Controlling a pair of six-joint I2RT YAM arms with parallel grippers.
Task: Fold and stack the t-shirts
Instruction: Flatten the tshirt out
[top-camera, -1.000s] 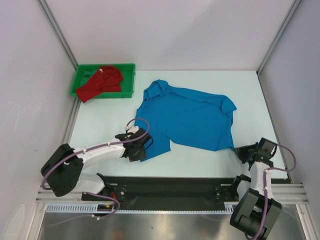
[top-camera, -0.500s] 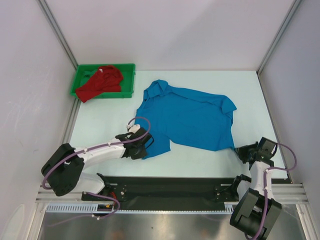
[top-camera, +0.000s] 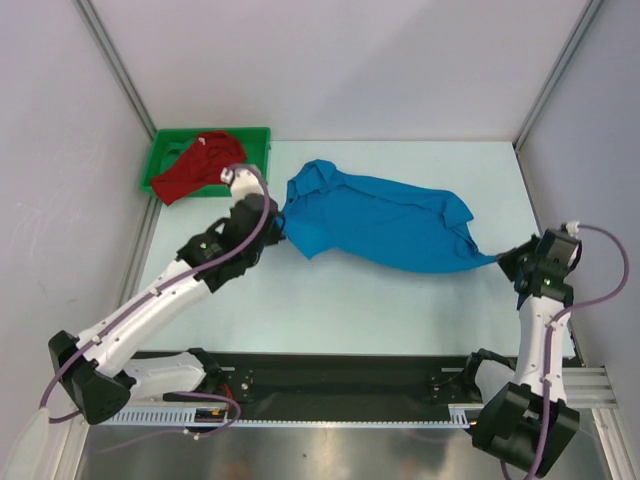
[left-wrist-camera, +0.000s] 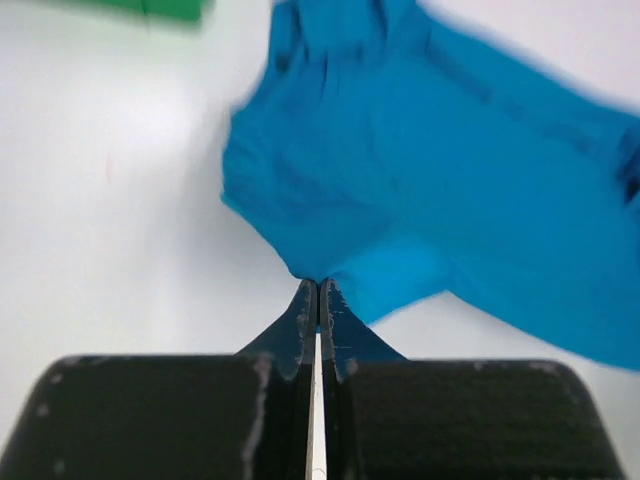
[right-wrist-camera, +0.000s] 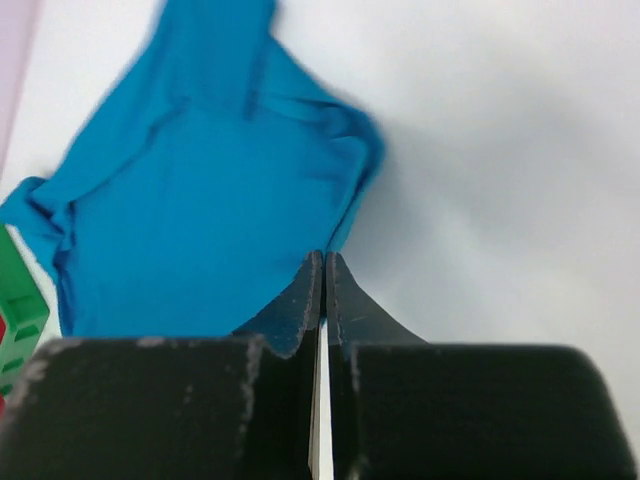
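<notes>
- The left gripper (top-camera: 272, 230) has its jaws pressed together on a bunched edge of the bright blue collared cloth t-shirt (top-camera: 390, 232). In the left wrist view, the cloth spills out right at the tips (left-wrist-camera: 318, 290).
- The right gripper (top-camera: 507, 262) is likewise clamped on a thin corner of the same shirt, which meets its closed tips (right-wrist-camera: 322, 262).
- The blue shirt hangs stretched between the two grippers, sagging onto the pale table (top-camera: 350, 310).
- The crumpled red cloth t-shirt (top-camera: 200, 165) lies just beyond the left gripper, in the green plastic tray (top-camera: 258, 133).
- Both shirts look light, limp and soft. They will likely drape, wrinkle and slide through a weak pinch, but they are not fragile.
- Hems, shoulder seams and corners seem the best holds, since the doubled cloth there gives the thin jaws more to bite on.
- No brand, label or writing can be read on either shirt or on the tray.
</notes>
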